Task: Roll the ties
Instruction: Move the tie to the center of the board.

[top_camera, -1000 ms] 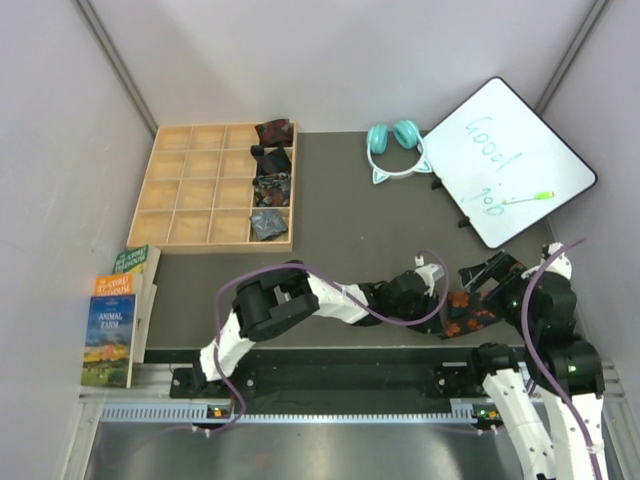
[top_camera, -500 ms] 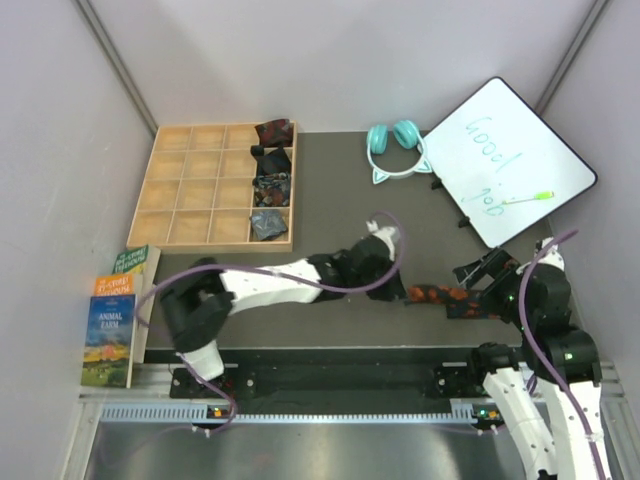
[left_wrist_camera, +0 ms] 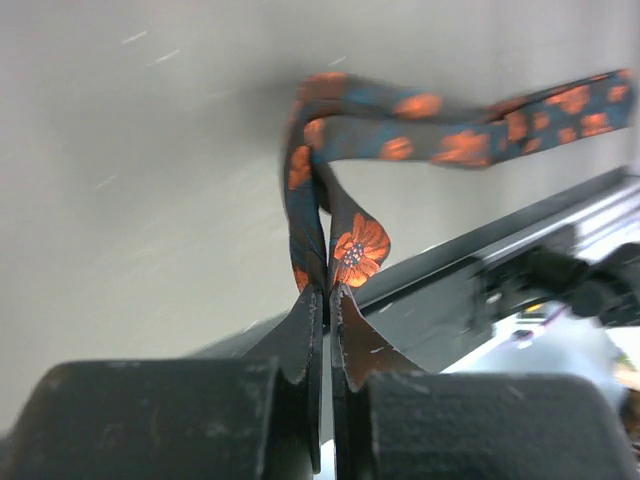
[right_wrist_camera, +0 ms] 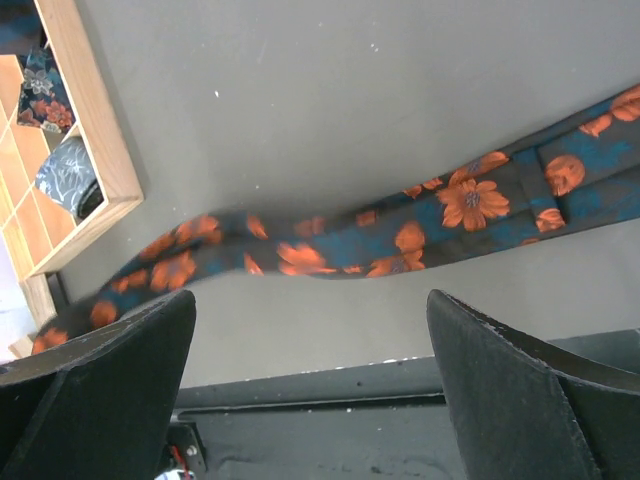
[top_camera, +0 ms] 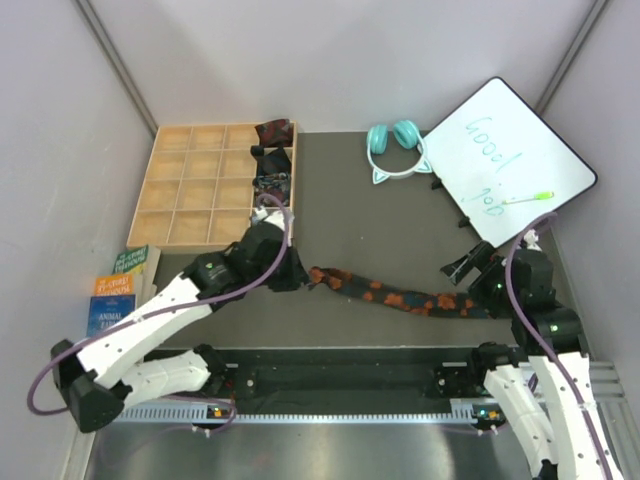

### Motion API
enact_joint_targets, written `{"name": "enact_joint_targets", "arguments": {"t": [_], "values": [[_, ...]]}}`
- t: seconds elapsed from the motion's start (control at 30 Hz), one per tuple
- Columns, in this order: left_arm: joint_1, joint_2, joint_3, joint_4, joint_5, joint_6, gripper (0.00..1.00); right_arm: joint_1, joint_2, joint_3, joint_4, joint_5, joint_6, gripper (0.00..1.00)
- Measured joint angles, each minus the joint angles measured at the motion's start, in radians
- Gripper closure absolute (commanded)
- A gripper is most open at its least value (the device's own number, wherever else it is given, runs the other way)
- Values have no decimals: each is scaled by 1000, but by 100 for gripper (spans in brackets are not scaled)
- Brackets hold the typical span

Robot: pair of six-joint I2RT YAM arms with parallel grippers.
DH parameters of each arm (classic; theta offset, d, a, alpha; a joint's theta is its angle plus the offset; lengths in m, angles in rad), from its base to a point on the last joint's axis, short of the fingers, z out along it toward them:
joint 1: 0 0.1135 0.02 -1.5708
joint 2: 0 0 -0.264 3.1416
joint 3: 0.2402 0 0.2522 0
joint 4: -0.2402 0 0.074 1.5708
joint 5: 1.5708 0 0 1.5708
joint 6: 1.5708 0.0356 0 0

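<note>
A black tie with orange-red blotches lies stretched out as a long strip across the dark mat. Its left end is pinched in my left gripper, which is shut on it. The tie's right end reaches my right gripper, which is open. In the right wrist view the tie lies on the mat beyond the wide-spread fingers, untouched. Four rolled ties sit in the right column of the wooden tray.
The wooden compartment tray is at the back left, close behind my left gripper. Teal cat-ear headphones and a whiteboard with a green pen are at the back right. Books lie left of the mat.
My left gripper closed on the tie's end and pulled it left, drawing the bunched tie out into a long strip. The right gripper stayed open near the other end.
</note>
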State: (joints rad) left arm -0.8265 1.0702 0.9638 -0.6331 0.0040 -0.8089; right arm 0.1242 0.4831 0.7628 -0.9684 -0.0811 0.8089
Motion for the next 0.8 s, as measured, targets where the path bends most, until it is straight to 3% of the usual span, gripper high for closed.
{"name": "enact_joint_targets", "arguments": {"t": [0.3, 0.53, 0.63, 0.73, 0.77, 0.8], "values": [[46, -214, 18, -359, -103, 46, 98, 0, 36, -45, 82, -61, 42, 1], [60, -183, 16, -447, -142, 76, 98, 56, 72, -110, 169, -121, 72, 11], [76, -126, 8, -451, -162, 93, 99, 174, 123, -118, 230, -119, 83, 26], [105, -71, 4, -451, -173, 122, 98, 321, 219, -118, 304, -92, 90, 65], [112, -58, 4, -451, -177, 131, 97, 385, 267, -115, 332, -80, 96, 84], [122, -43, 4, -452, -180, 144, 96, 449, 323, -111, 366, -66, 105, 93]]}}
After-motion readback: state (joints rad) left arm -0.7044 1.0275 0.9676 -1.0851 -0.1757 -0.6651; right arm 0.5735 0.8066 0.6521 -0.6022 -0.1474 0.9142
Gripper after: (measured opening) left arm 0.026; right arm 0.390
